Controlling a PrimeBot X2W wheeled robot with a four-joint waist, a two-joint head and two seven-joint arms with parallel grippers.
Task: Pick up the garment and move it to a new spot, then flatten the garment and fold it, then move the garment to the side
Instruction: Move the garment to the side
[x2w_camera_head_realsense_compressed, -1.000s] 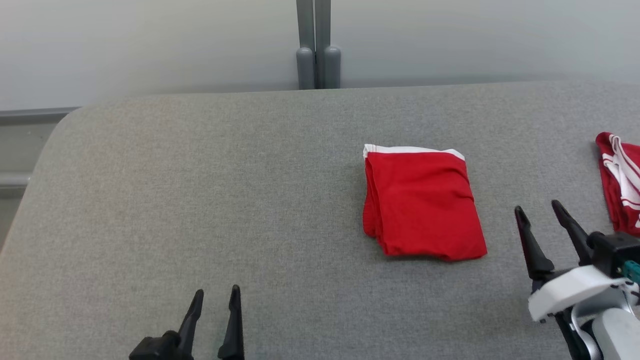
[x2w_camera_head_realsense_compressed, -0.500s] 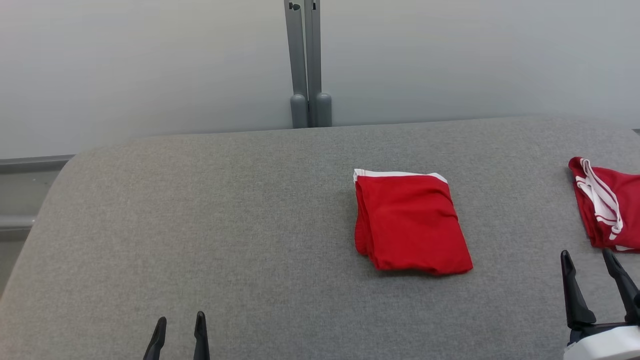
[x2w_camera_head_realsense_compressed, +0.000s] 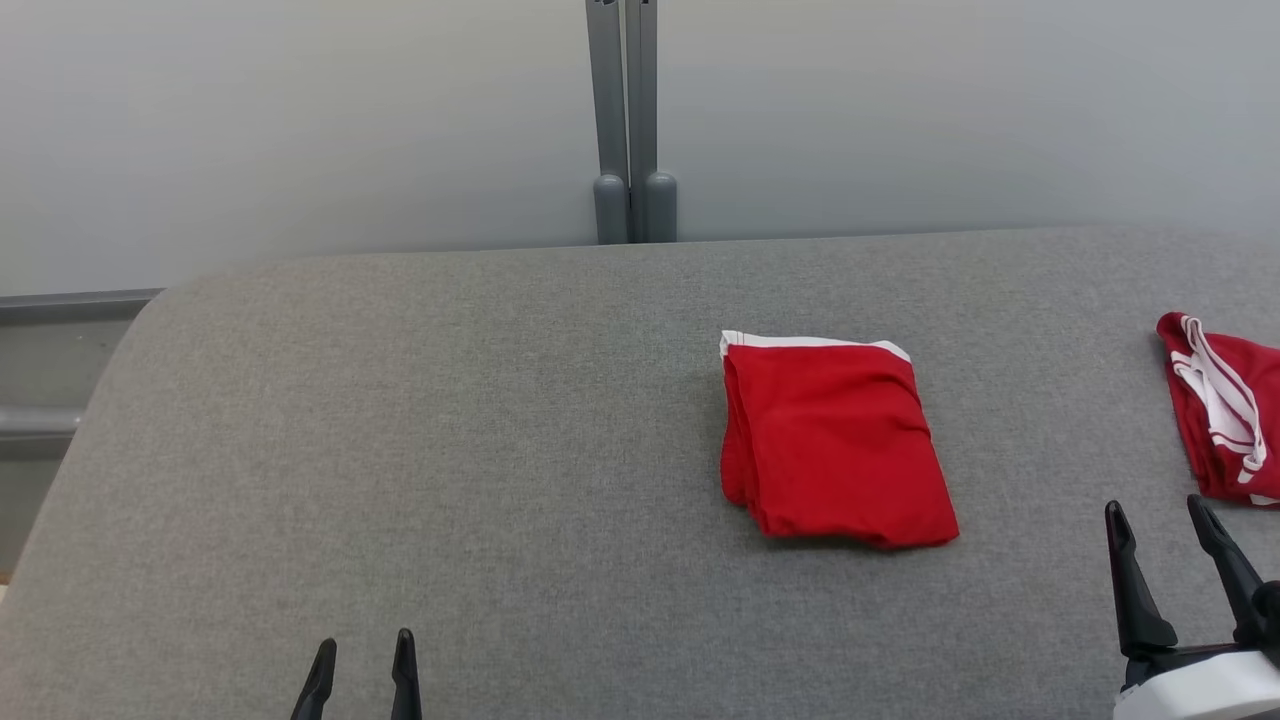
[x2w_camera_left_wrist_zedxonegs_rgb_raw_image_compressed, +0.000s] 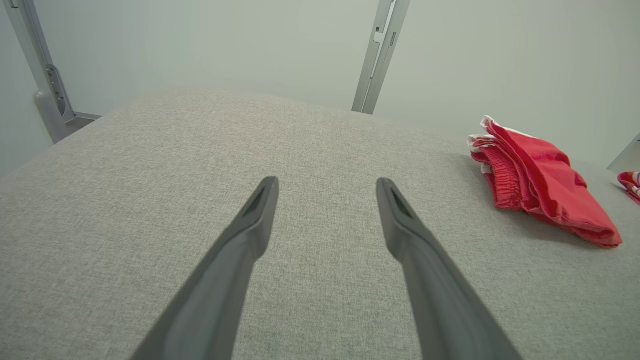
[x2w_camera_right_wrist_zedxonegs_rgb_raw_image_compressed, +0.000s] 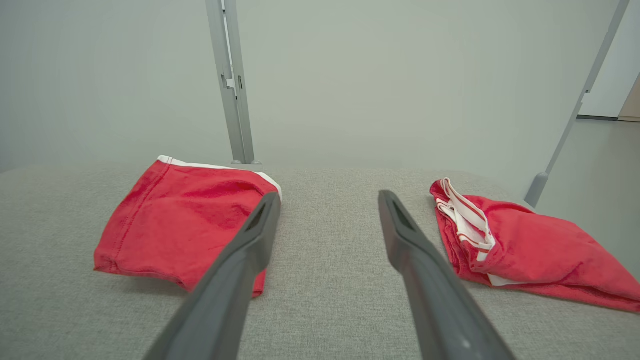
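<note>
Nearest the robot, the left claw (x2w_camera_head_realsense_compressed: 365, 642) is poking up at about 7 o'clock in the head view, its two dark fingers standing wide apart with nothing between them. Its wrist view is showing the same wide gap (x2w_camera_left_wrist_zedxonegs_rgb_raw_image_compressed: 327, 183) over bare grey cloth. Across at about 4 o'clock, the right claw (x2w_camera_head_realsense_compressed: 1154, 505) is hanging over the padded grey bench (x2w_camera_head_realsense_compressed: 400, 420), and it too is spread wide and carrying nothing (x2w_camera_right_wrist_zedxonegs_rgb_raw_image_compressed: 328, 196).

Further out, the folded red garment (x2w_camera_head_realsense_compressed: 835, 440) is lying flat on the bench, a little right of the middle. It is sitting toward 2 o'clock from the left claw and toward 10 o'clock from the right claw, apart from both. Its white-trimmed edge is facing the far side, and its stacked layers are showing along its left side (x2w_camera_left_wrist_zedxonegs_rgb_raw_image_compressed: 540, 185). From the right wrist it (x2w_camera_right_wrist_zedxonegs_rgb_raw_image_compressed: 185, 220) is lying to the left of the fingers.

Toward 1 o'clock from the right claw, a second red garment (x2w_camera_head_realsense_compressed: 1225, 420) with white stripes is lying loosely bunched near the bench's right end (x2w_camera_right_wrist_zedxonegs_rgb_raw_image_compressed: 520, 250).

Beyond the far edge, at 12 o'clock, a pair of grey posts (x2w_camera_head_realsense_compressed: 633, 120) is rising against a pale wall (x2w_camera_head_realsense_compressed: 300, 120).
</note>
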